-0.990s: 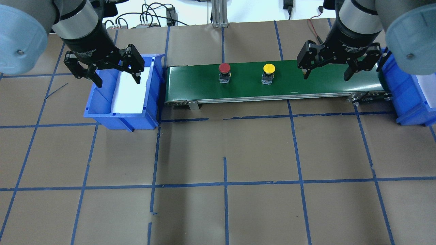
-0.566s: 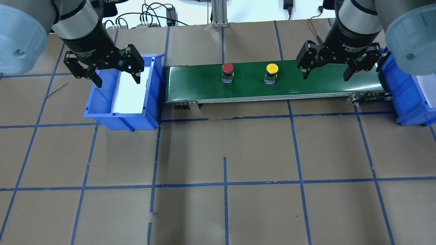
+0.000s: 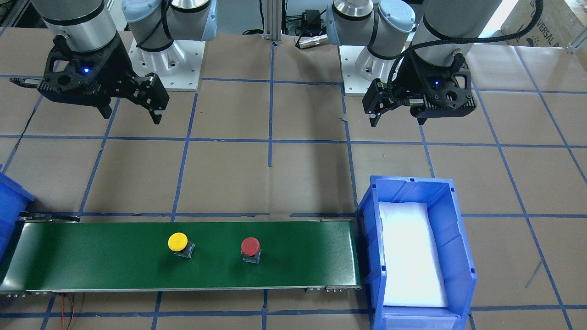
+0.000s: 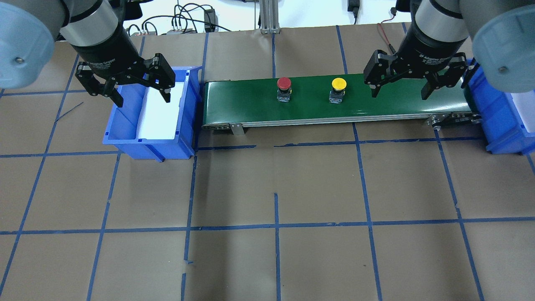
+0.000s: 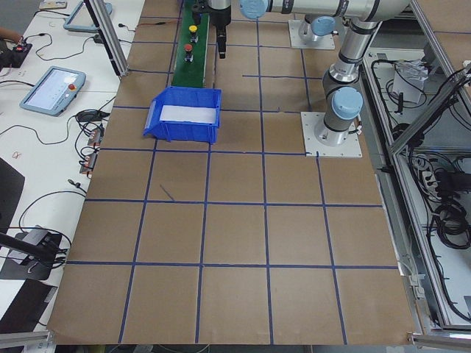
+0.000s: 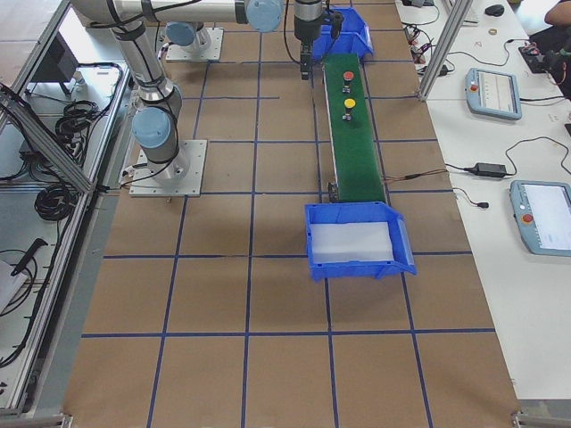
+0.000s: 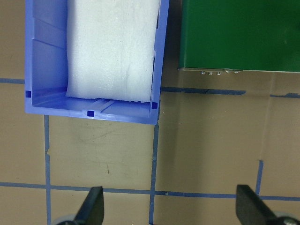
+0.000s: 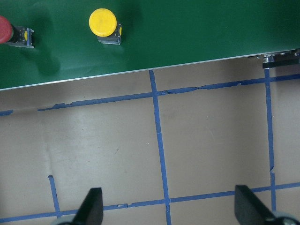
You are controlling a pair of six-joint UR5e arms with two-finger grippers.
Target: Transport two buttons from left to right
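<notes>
The red button (image 4: 284, 83) and the yellow button (image 4: 339, 84) stand upright on the green conveyor belt (image 4: 397, 104), the red one to the left of the yellow. Both also show in the front view, the red button (image 3: 251, 246) and the yellow button (image 3: 178, 241). In the right wrist view the yellow button (image 8: 103, 22) is at the top and the red button (image 8: 3, 29) at the left edge. My right gripper (image 4: 399, 95) is open and empty, hovering over the table in front of the belt. My left gripper (image 4: 143, 99) is open and empty above the table in front of the left blue bin (image 4: 125, 142).
The left bin holds a white foam pad (image 7: 112, 47) and nothing else. A second blue bin (image 4: 501, 125) stands at the belt's right end. Cables and a metal post (image 4: 267, 16) lie behind the belt. Brown table with blue tape lines lies in front.
Both buttons have moved rightward along the belt, toward my right gripper. My left gripper has shifted slightly left. My right gripper has barely moved.
</notes>
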